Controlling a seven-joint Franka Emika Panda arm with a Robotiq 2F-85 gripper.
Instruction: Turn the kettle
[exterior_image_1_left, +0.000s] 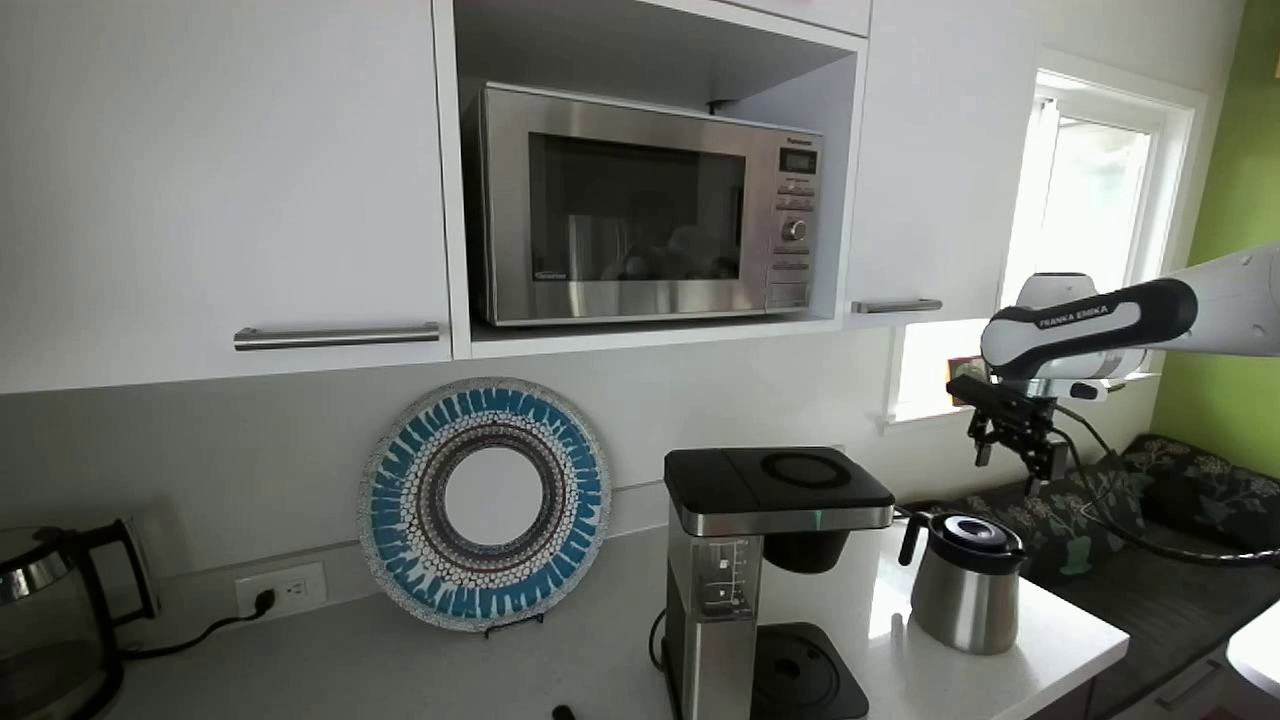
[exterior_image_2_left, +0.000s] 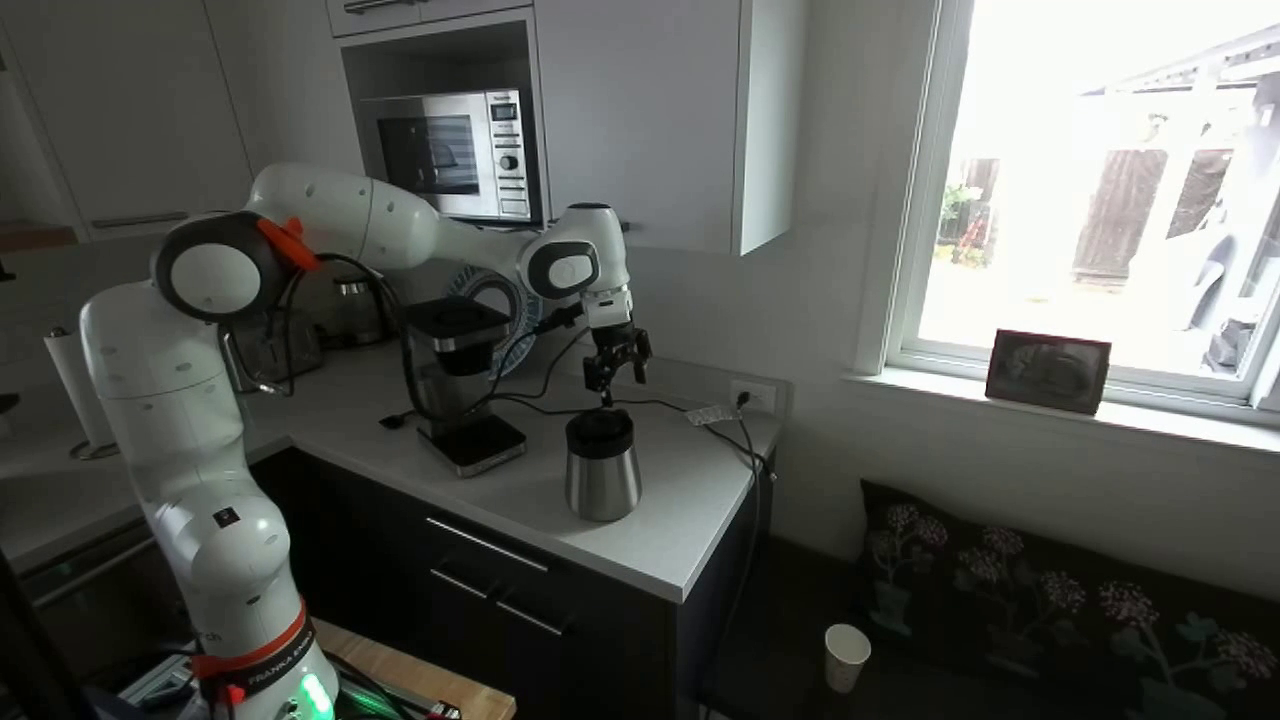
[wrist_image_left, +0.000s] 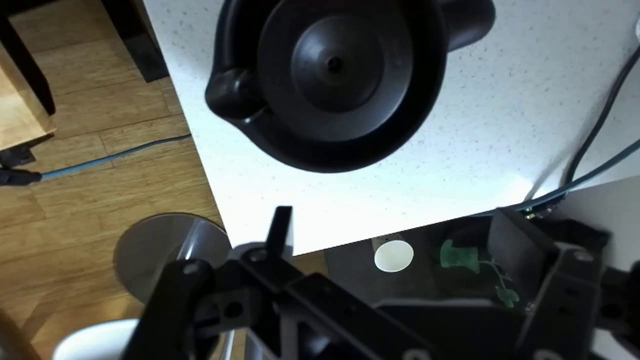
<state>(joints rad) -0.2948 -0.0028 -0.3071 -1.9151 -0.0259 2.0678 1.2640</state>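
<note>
The kettle is a steel jug with a dark lid, upright on the counter in both exterior views (exterior_image_1_left: 965, 605) (exterior_image_2_left: 603, 482). Its dark handle (exterior_image_1_left: 912, 540) points towards the coffee machine in an exterior view. In the wrist view its round lid (wrist_image_left: 335, 100) fills the upper middle, with the spout (wrist_image_left: 231, 95) at left and the handle (wrist_image_left: 469, 21) at upper right. My gripper is above the kettle and apart from it in both exterior views (exterior_image_1_left: 1008, 474) (exterior_image_2_left: 622, 382). In the wrist view my gripper (wrist_image_left: 393, 215) is wide open, with nothing between its fingers.
The coffee machine (exterior_image_1_left: 780, 492) stands beside the kettle. A glassy kettle (exterior_image_1_left: 50, 630) is far left. Cables (exterior_image_2_left: 650, 403) run along the counter (exterior_image_2_left: 670, 555) behind the kettle. The counter's corner is close to it. A white cup (exterior_image_2_left: 847, 650) stands lower down. Cabinets (exterior_image_2_left: 640, 120) hang above.
</note>
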